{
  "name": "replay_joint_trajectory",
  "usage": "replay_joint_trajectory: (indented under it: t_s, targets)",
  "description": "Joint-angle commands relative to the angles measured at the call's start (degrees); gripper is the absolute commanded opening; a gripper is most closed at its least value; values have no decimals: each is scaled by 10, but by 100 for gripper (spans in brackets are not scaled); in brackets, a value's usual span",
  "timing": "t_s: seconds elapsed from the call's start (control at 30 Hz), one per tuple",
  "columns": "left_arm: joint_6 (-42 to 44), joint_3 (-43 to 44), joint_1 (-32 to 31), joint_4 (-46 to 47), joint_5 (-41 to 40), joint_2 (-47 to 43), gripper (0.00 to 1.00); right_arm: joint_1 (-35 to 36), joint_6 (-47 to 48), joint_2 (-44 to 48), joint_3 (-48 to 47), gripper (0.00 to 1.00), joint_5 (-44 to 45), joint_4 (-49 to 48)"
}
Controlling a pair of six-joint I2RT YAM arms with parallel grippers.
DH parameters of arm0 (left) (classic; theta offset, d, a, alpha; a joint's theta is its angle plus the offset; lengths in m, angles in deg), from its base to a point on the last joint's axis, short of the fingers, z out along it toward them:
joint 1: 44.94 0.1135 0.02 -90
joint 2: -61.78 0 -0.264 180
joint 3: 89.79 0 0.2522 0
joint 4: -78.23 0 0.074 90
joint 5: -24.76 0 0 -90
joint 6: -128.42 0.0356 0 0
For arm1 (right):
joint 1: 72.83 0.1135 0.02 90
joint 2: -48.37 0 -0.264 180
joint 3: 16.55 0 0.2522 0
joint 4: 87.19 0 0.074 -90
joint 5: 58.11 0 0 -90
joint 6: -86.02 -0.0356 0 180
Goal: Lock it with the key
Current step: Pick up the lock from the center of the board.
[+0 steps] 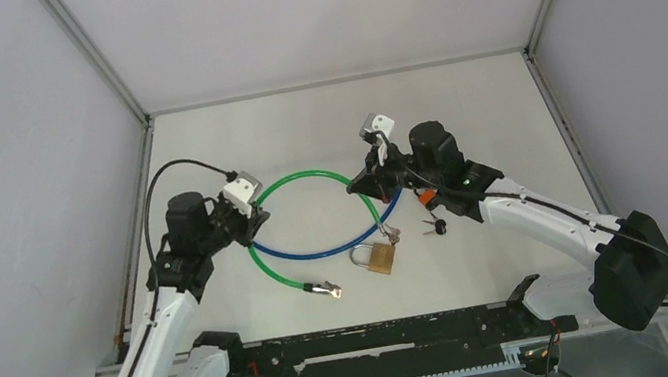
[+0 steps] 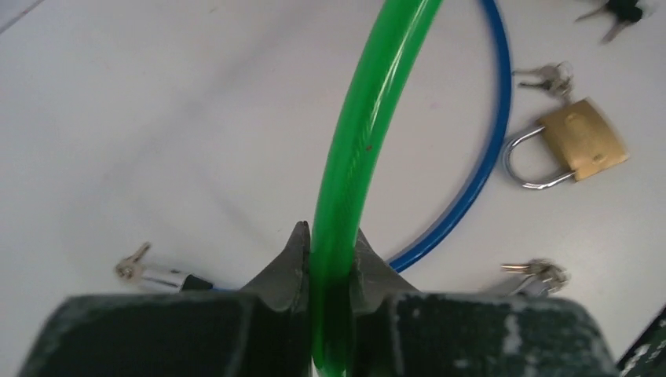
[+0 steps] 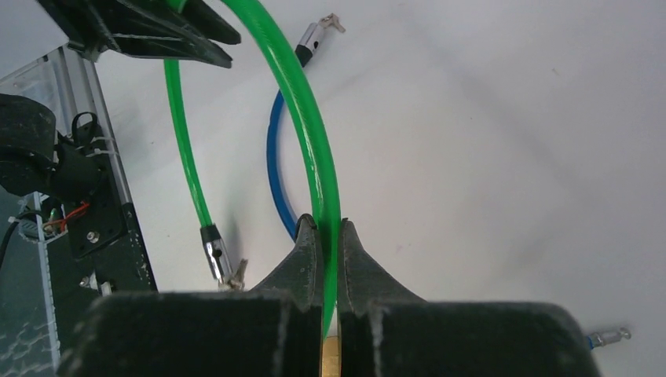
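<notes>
Left gripper (image 2: 330,250) pinching green cable (image 2: 369,118) centre left of top view, right gripper (image 3: 323,236) clamped on green cable (near centre), brass padlock (image 1: 380,257) just below blue cable (image 1: 330,252)

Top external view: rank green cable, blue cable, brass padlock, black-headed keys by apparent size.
1. green cable, the longest visible run
2. blue cable, a shorter arc, partly hidden under the green
3. brass padlock
4. black-headed keys, smallest
</notes>
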Motion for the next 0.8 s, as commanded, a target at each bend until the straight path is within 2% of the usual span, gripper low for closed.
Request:
replay_joint_trajectory:
  t_s: [0.0, 0.03, 0.07, 0.13, 0.17, 0.27, 0.37, 0.53, 0.77]
  targets:
    - [18, 40, -21, -14, 103, -39, 1, 2, 23, 22, -5, 0, -16, -23]
    - [22, 49, -29, -34, 115, -49, 0, -1, 26, 28, -5, 5, -32, -17]
    - [30, 59, -37, -55, 129, -62, 0, -6, 30, 34, -6, 14, -53, -12]
    - [65, 78, -63, -101, 137, -83, 0, -20, 38, 46, -6, 47, -102, 6]
    - [81, 85, -74, -117, 135, -91, 0, -27, 42, 51, -9, 56, -122, 11]
    - [105, 106, -84, -146, 139, -100, 0, -35, 69, 56, -26, 73, -155, 81]
    - [103, 123, -84, -153, 138, -97, 0, -36, 91, 66, -38, 75, -166, 138]
    - [84, 139, -85, -146, 165, -98, 0, -41, 100, 92, -38, 59, -190, 197]
    - [15, 144, -85, -93, 180, -104, 0, -36, 73, 87, -23, 55, -168, 203]
